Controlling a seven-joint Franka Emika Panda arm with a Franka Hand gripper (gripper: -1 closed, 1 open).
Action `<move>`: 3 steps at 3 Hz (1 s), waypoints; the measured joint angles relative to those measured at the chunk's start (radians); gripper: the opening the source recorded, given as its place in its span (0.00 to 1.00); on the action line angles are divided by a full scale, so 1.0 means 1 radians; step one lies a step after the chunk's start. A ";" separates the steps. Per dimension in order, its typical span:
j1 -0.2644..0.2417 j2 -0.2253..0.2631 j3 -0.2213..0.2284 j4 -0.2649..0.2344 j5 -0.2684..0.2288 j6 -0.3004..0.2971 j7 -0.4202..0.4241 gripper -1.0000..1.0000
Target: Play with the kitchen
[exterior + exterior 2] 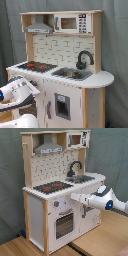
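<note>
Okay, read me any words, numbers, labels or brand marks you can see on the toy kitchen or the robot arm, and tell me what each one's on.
No text can be read in either exterior view.
Small microwave on the white and light-wood toy kitchen: dark marks on its button panel, too blurred to read.
White robot arm: a blue glowing spot, no legible label.
Round knobs under the black-red hob: no readable markings.

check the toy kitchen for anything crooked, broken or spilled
Nothing stands out. The kitchen stands upright, its hob, faucet, hood and microwave in place, oven door shut. The gripper is at its front panel.
</note>
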 joint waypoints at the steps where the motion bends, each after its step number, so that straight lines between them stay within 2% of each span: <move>1: 0.004 -0.002 0.003 0.001 0.000 -0.015 -0.123 0.00; 3: 0.009 -0.003 0.009 0.003 0.000 -0.042 -0.338 0.00</move>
